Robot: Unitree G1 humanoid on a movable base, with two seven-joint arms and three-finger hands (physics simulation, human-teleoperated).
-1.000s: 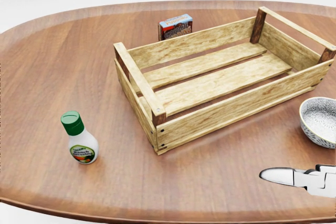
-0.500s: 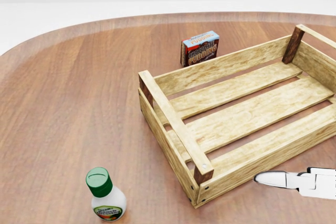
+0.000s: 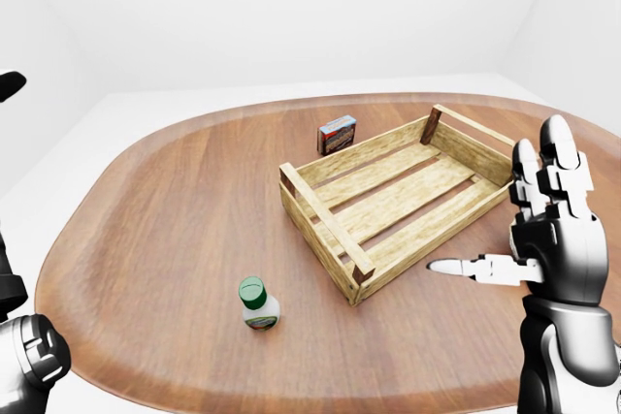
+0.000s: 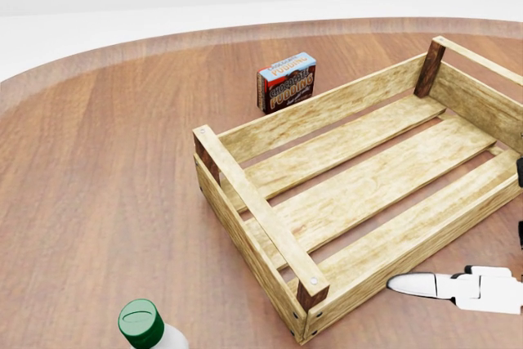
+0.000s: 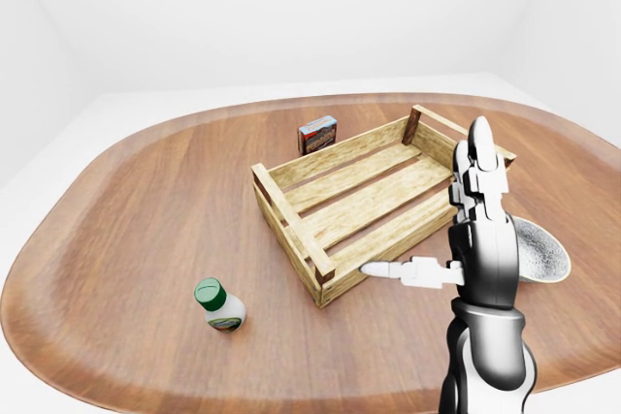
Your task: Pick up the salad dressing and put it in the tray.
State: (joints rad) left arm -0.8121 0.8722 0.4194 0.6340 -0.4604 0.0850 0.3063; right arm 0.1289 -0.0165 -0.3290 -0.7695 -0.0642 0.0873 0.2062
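Two hands logged: left-eye view, right hand (image 3: 543,239) spread, empty, left hand (image 3: 29,361) unreadable, salad dressing (image 3: 258,303) near table (image 3: 146,210) edge; head view, tray (image 4: 359,177) empty; right-eye view, bowl (image 5: 539,254) beside it; risk: toppling the bottle.

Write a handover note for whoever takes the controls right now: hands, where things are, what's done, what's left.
Right hand: open, empty, fingers spread, raised by the wooden slatted tray.
Left hand: only parts of it show at the left-eye view's left edge; fingers partly in view.
White salad dressing bottle with green cap: upright on the brown wooden table, left of and below the tray, untouched.
Done: nothing.
Left: grasp the bottle, place it in the tray.
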